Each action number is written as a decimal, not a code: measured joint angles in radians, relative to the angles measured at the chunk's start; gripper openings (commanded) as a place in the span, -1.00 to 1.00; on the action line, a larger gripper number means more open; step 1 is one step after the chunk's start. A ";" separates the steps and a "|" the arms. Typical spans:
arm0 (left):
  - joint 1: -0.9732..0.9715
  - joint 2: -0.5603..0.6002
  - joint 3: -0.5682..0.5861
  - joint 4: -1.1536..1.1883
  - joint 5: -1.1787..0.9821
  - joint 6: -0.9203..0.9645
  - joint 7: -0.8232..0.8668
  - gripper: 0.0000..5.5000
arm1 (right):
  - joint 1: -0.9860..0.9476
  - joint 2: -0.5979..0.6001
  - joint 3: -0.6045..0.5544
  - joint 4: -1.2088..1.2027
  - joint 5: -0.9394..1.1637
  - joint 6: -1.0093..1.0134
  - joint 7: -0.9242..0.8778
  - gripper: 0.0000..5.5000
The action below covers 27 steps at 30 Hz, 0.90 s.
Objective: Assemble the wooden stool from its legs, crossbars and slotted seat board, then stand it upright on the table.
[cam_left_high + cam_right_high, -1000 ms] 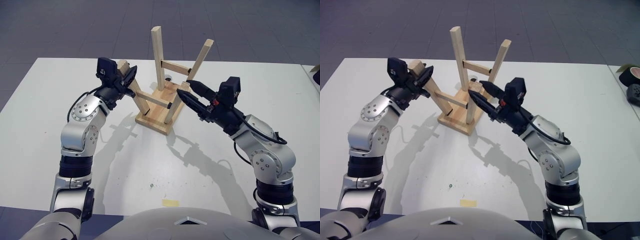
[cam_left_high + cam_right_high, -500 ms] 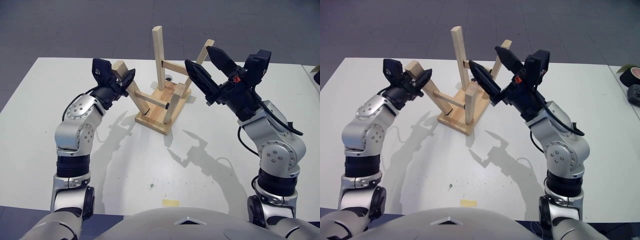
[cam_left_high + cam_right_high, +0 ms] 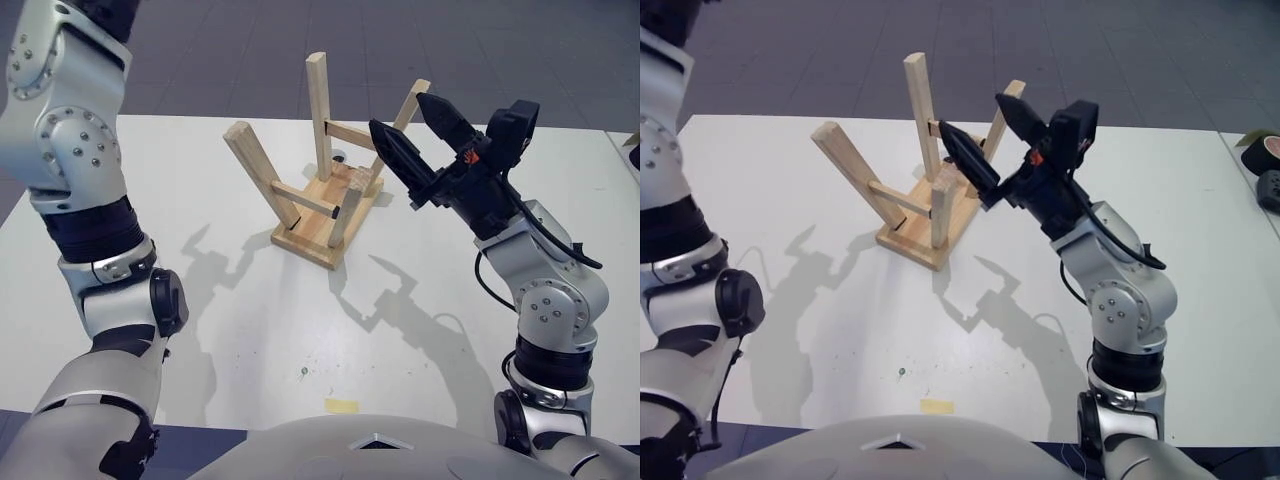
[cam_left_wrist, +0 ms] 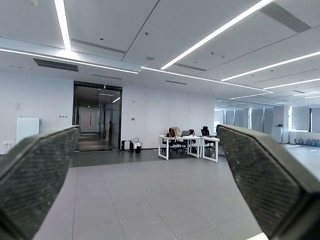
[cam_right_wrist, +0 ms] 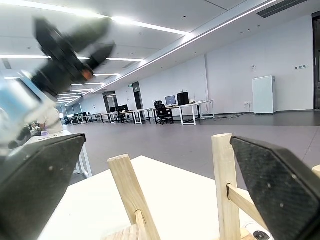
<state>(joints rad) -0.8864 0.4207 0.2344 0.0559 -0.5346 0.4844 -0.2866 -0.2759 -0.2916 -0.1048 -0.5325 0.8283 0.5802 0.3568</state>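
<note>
The wooden stool [image 3: 325, 225] rests upside down on its seat board near the middle of the white table [image 3: 250, 340], with its legs and crossbars pointing up; nothing holds it. My right gripper [image 3: 396, 111] hangs open in the air just right of the stool, level with the tops of the legs and close to the right-hand leg [image 3: 408, 100]. The right wrist view looks between its open fingers [image 5: 40, 180] at two legs [image 5: 222, 180]. My left arm is raised high at the left. In the left wrist view my left gripper [image 4: 148, 129] is open and empty, facing the room.
A yellow scrap of tape [image 3: 340, 406] lies by the table's near edge. A small round part [image 3: 338, 157] sits just behind the stool. Dark objects [image 3: 1265, 170] lie at the far right edge. Bare tabletop lies in front of the stool.
My left gripper has let go of the stool's left leg and the arm has swung up high. The right gripper opened wider and rose a little near leg-top height, then held still.
</note>
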 measured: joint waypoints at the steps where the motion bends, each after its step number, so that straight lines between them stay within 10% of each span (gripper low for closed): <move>1: 0.035 -0.003 -0.036 0.055 0.041 -0.019 -0.014 0.96 | -0.001 0.005 0.001 0.000 0.000 0.000 -0.006 0.96; 12: 0.291 -0.135 -0.179 0.087 0.144 -0.067 -0.024 0.96 | 0.068 0.025 0.014 -0.010 -0.031 -0.002 -0.068 0.96; 22: 0.159 -0.131 -0.006 0.000 0.049 0.005 0.052 0.96 | 0.015 0.105 -0.143 0.087 -0.087 -0.135 -0.249 0.96; 27: 0.080 -0.067 0.093 0.044 0.064 -0.015 0.126 0.96 | 0.102 0.068 -0.032 0.169 -0.302 -0.074 -0.325 0.96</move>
<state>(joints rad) -0.8063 0.3535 0.3270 0.0999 -0.4705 0.4692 -0.1603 -0.1743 -0.2234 -0.1364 -0.3634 0.5261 0.5067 0.0322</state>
